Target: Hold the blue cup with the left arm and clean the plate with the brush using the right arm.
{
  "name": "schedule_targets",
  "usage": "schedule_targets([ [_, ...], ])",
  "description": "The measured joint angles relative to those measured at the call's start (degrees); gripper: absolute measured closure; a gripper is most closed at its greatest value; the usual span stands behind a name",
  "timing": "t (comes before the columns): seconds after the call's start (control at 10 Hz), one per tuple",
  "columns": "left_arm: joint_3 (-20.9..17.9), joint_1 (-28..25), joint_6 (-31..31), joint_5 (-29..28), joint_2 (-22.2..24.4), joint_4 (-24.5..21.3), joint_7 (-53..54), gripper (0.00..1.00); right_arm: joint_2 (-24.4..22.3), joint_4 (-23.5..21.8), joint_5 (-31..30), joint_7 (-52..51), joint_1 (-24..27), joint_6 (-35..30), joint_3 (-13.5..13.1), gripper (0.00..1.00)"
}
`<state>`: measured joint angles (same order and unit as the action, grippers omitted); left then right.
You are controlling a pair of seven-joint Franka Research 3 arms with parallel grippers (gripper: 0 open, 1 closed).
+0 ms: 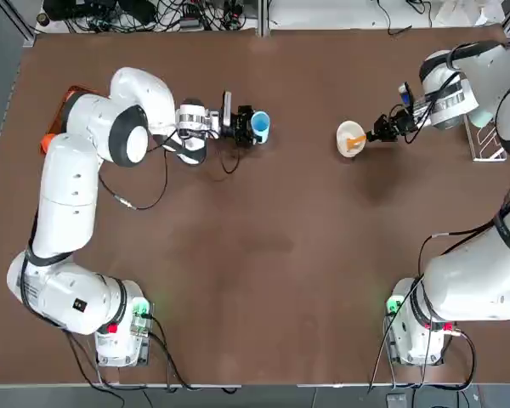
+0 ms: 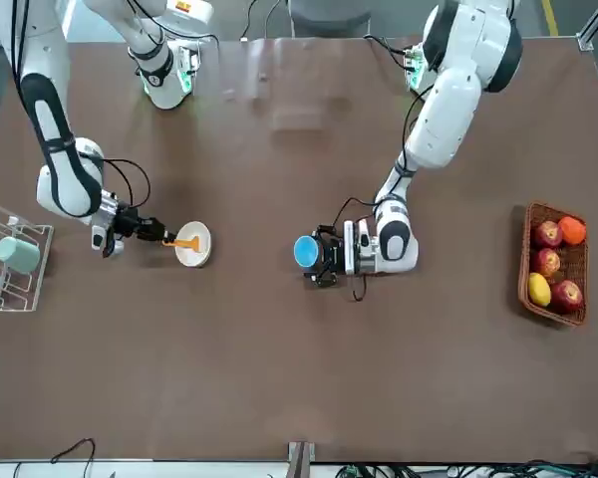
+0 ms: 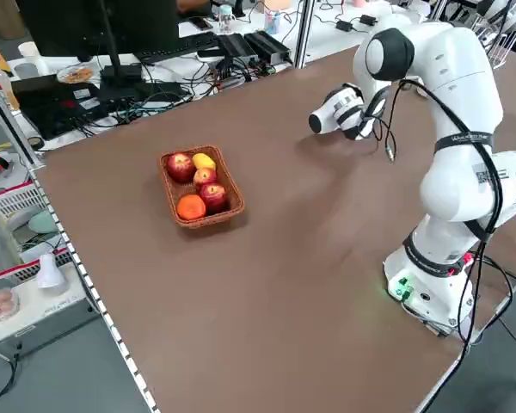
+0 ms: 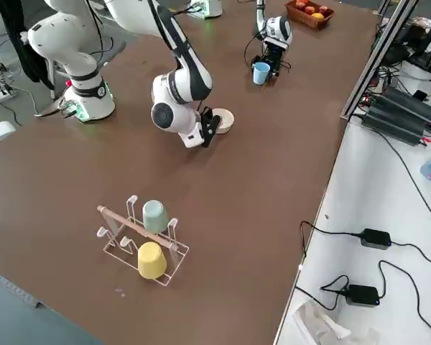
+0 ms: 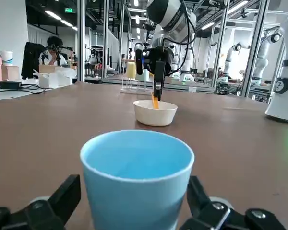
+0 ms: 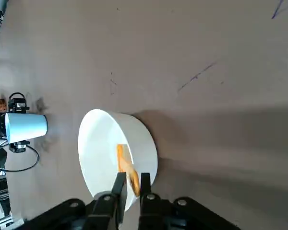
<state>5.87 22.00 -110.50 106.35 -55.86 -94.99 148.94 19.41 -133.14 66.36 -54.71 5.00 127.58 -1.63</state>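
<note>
From overhead, the blue cup (image 1: 261,127) stands between the left gripper's (image 1: 253,127) fingers; the plate (image 1: 350,138) lies well apart, holding the brush (image 1: 355,142) at the right gripper (image 1: 372,135).

Left wrist view: fingers (image 5: 65,197) flank the cup, spread wide; contact is unclear.

Right wrist view: fingers (image 6: 119,184) pinch the brush's orange handle over the plate.

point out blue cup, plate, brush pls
blue cup (image 5: 137,158) left wrist view, inner wall just under the rim
plate (image 6: 98,143) right wrist view, bare inside surface
brush (image 6: 126,167) right wrist view, orange handle above the fingertips
</note>
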Motion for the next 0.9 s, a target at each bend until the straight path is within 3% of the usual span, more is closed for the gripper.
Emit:
schedule_targets([
  [0.4, 0.0, 0.1, 0.0, 0.6, 0.0, 0.2, 0.0, 0.1, -0.1, 0.1, 0.3, 0.1, 0.0, -0.8, 0.0, 0.95],
  [0.6, 0.0, 0.1, 0.0, 0.7, 0.0, 0.2, 0.0, 0.29, -0.1, 0.2, 0.3, 0.1, 0.0, -0.9, 0.0, 0.95],
  [0.9, 0.0, 0.1, -0.1, 0.7, -0.1, 0.3, 0.0, 0.3, -0.1, 0.3, 0.4, 1.6, 0.0, -0.9, 0.1, 0.95],
])
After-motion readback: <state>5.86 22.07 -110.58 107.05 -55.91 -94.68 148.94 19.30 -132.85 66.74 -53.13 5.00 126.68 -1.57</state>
